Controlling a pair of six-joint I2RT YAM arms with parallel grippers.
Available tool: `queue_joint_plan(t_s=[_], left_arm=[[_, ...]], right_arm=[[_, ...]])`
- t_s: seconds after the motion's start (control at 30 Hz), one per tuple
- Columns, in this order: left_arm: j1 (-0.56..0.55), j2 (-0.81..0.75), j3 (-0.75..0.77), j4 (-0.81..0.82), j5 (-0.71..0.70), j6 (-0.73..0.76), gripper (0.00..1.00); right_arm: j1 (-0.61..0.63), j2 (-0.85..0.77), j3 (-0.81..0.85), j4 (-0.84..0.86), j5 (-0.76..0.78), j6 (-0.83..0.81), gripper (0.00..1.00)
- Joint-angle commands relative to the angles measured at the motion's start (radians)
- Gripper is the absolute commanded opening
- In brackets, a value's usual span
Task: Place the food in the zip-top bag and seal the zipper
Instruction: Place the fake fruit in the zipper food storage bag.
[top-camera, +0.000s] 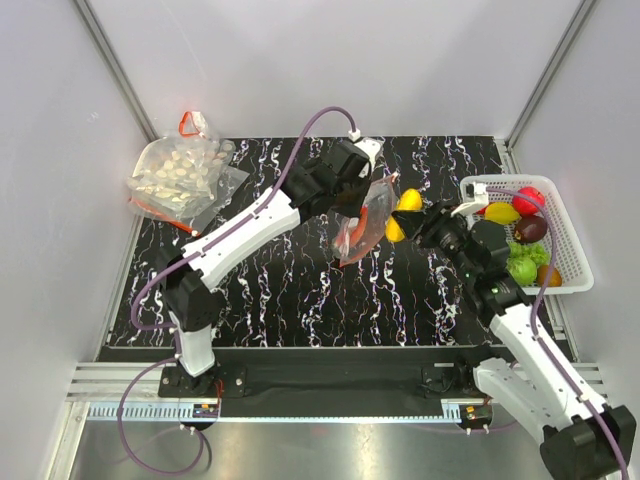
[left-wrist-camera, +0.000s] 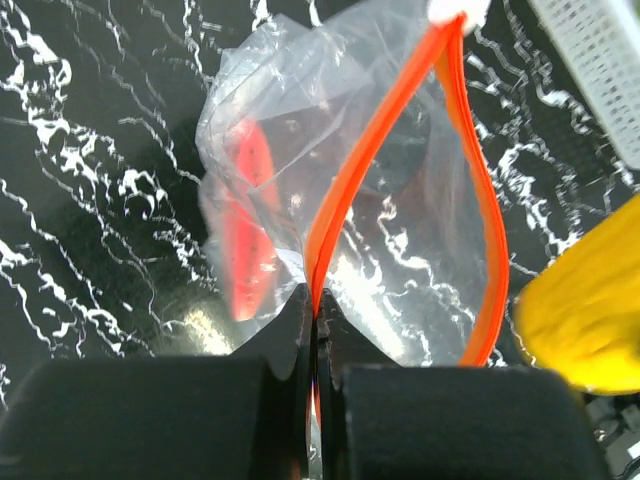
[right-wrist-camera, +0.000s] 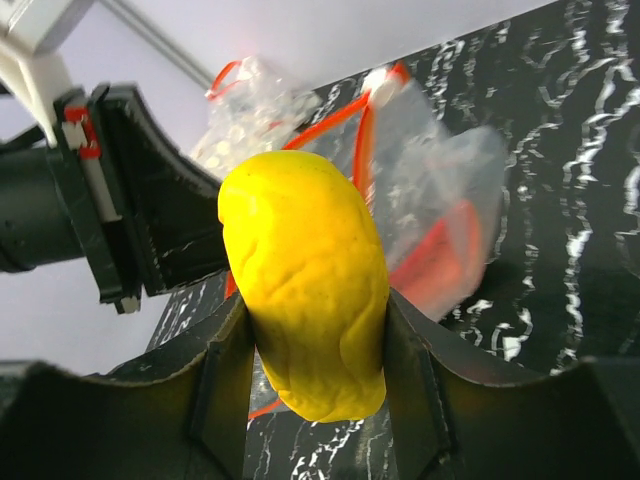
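The zip-top bag (top-camera: 365, 222) is a small clear bag held up above the black marbled table. Its red-orange zipper (left-wrist-camera: 365, 165) gapes open in a loop, and something red (left-wrist-camera: 248, 225) lies inside. My left gripper (left-wrist-camera: 316, 310) is shut on the zipper edge at one side of the mouth. My right gripper (right-wrist-camera: 312, 345) is shut on a yellow wrinkled food piece (right-wrist-camera: 305, 280), held just right of the bag's mouth. In the top view the yellow food (top-camera: 404, 214) is next to the bag.
A white basket (top-camera: 575, 265) at the right edge holds red, yellow, dark, green and orange foods. A larger clear bag of whitish pieces (top-camera: 180, 175) with a red loop lies at the back left. Grey walls enclose the table.
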Motion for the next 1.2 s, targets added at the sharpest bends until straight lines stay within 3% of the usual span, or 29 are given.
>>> queue_joint_plan(t_s=[0.0,0.3,0.8,1.0,1.13,1.17], left_arm=[[0.005,0.016,0.076,0.009,0.036,-0.012,0.00],[0.004,0.036,0.071,0.017,0.069,-0.022,0.00],[0.004,0.010,0.033,0.030,0.085,-0.030,0.00],[0.004,-0.012,0.025,0.034,0.108,-0.035,0.00],[0.005,-0.033,0.034,0.024,0.107,-0.032,0.01],[0.010,-0.039,0.034,0.021,0.104,-0.029,0.01]], right_arm=[[0.058,0.032,-0.002,0.143,0.043,0.001,0.18],[0.152,0.087,0.026,0.217,0.087,-0.016,0.17],[0.175,0.041,0.063,0.198,0.127,-0.073,0.17],[0.175,0.119,0.043,0.259,0.135,-0.066,0.17],[0.189,0.252,0.043,0.286,0.149,-0.083,0.17],[0.192,0.268,0.040,0.286,0.156,-0.083,0.21]])
